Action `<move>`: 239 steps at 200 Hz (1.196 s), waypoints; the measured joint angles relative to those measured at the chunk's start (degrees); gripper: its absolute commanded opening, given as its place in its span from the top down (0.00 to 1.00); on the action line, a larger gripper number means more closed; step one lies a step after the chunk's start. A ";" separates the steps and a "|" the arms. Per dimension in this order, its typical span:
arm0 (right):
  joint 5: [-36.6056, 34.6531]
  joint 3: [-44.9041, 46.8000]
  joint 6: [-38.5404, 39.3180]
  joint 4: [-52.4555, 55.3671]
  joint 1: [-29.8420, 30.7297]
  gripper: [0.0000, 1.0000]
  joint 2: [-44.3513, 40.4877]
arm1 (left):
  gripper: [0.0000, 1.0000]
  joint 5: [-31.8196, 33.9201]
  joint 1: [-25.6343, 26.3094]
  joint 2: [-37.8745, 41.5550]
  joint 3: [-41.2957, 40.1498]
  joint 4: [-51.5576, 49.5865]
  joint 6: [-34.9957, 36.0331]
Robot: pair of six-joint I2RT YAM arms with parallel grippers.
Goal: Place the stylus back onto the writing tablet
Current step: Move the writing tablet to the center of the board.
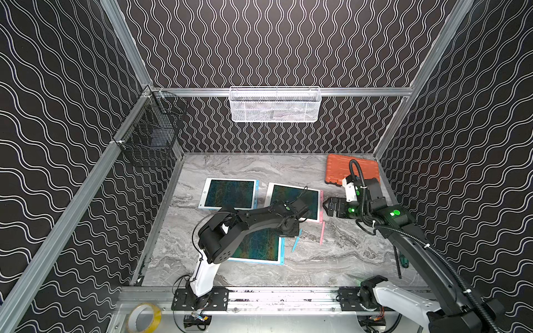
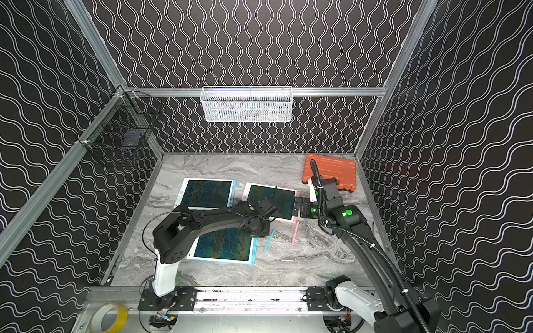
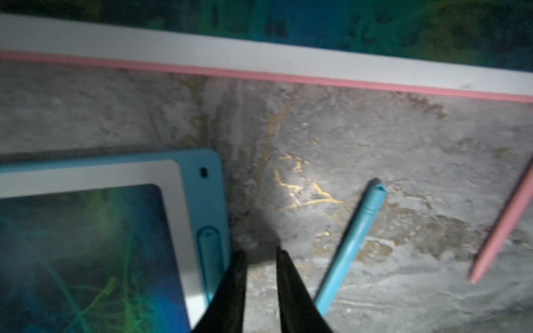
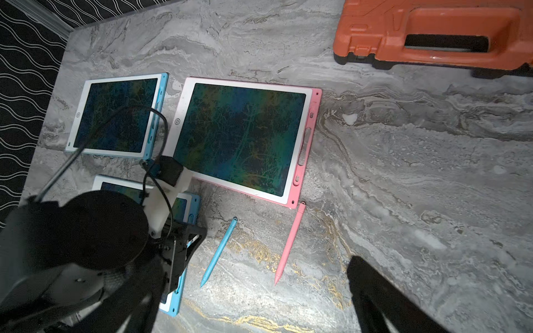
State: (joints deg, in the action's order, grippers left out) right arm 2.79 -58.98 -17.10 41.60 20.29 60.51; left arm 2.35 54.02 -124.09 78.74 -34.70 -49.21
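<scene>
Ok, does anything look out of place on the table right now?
Yes. The blue stylus and the pink stylus lie loose and angled on the marble table, just off a corner of the pink tablet, rather than clipped into a tablet edge. The side holder on that tablet looks empty.

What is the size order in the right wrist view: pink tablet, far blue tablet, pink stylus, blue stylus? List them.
Largest: pink tablet
far blue tablet, though farther off
pink stylus and blue stylus look alike
</scene>
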 measured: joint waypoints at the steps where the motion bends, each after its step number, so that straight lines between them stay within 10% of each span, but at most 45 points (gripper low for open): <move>1: 0.02 -0.04 0.00 0.02 -0.02 0.00 0.04 | 0.74 0.09 0.00 0.07 -0.20 0.22 -0.04; 115: 0.98 -6.29 -1.92 0.39 -0.04 0.00 9.16 | 0.74 2.54 -3.87 13.40 -22.16 17.70 0.07; 239: 2.03 -7.30 -2.40 0.50 -0.04 0.00 10.19 | 0.71 4.85 -5.33 19.80 -28.15 13.97 4.61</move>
State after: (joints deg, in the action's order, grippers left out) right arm 4.82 -66.28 -19.51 42.11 20.25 70.70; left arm 7.20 48.69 -104.29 50.59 -20.73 -44.60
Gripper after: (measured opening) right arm 0.999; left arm 0.283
